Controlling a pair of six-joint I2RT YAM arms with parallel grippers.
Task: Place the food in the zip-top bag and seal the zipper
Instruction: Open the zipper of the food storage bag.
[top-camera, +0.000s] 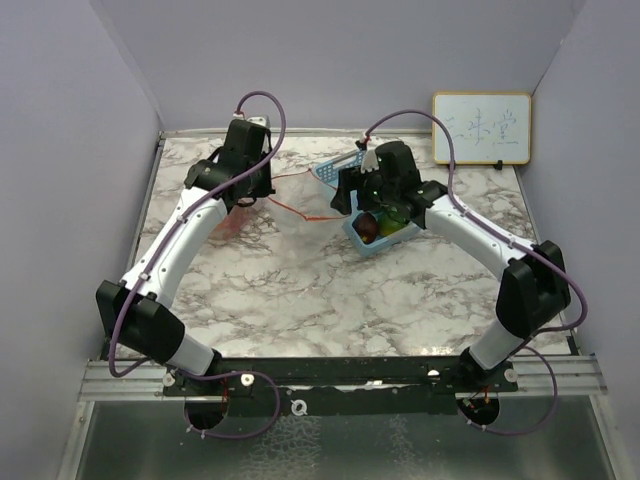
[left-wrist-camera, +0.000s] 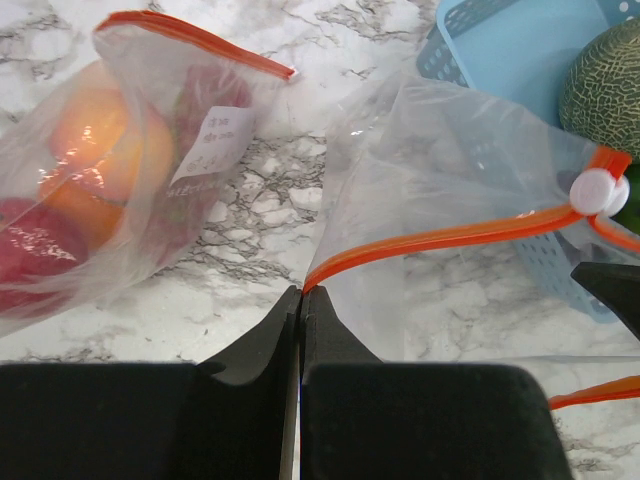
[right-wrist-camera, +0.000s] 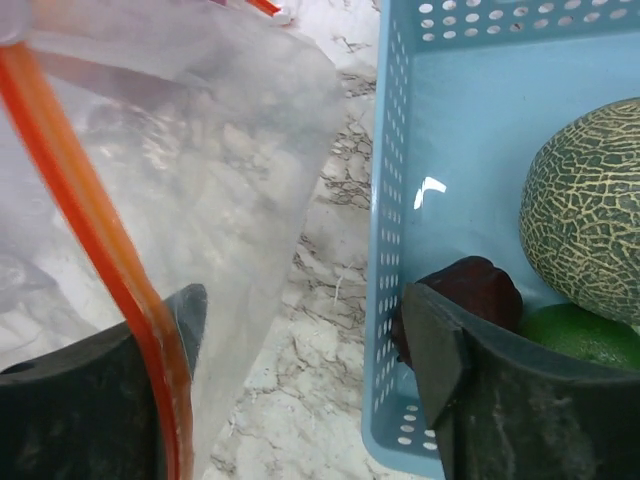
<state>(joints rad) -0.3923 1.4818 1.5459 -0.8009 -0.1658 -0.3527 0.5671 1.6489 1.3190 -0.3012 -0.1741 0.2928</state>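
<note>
Marble-patterned bench (top-camera: 300, 290), lilac walls around. On it, the left hand (left-wrist-camera: 300, 300) is clamped on the orange zipper edge of a clear zip-top bag (left-wrist-camera: 450, 150). The right hand (right-wrist-camera: 300, 340) has its fingers apart, straddling the wall of a blue basket (right-wrist-camera: 480, 100) and gripping nothing. A netted melon (right-wrist-camera: 590, 220), dark purple fruit (right-wrist-camera: 470, 290) and green fruit (right-wrist-camera: 580, 335) lie in the basket. A second bag (left-wrist-camera: 60, 200) nearby holds orange and red fruit.
</note>
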